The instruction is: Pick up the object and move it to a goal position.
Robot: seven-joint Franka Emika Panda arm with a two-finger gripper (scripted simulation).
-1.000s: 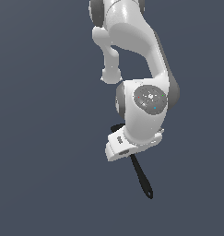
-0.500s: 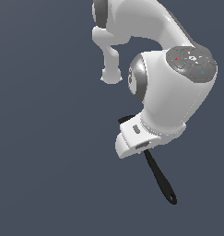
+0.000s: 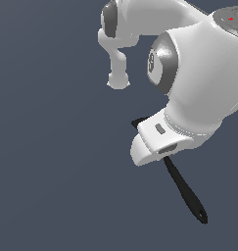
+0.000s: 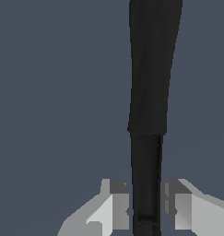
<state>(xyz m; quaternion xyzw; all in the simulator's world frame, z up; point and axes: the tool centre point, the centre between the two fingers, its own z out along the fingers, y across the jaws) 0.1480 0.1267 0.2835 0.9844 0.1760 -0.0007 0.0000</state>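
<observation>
Currently my gripper (image 4: 145, 209) is closed on the spatula (image 3: 185, 192), one finger (image 4: 114, 205) on each side of the black shaft, pads touching it. In the exterior view the spatula hangs from under my wrist housing, the handle slanting down toward the exterior view's right, with the hole at its tip (image 3: 202, 216) clearly visible at the free end. A small black corner shows on the other side of the housing; I take it for the head, but most of it is hidden behind my own body. No table edge, no shadow and no goal marker is visible in either view, so I cannot tell how high the spatula is or where the goal lies.

Judgement: pick done, transport in hand.

Risks from here:
- The long part of the tool sticks out to one side of the pads, so it is off balance. A sharp turn or stop could make it pivot between the fingers.
- The shaft is thin and smooth-looking; the contact area is small. Slow slip toward the tip is possible.
- The overhanging handle end would meet any surface first on descent and could lever the tool out.
</observation>
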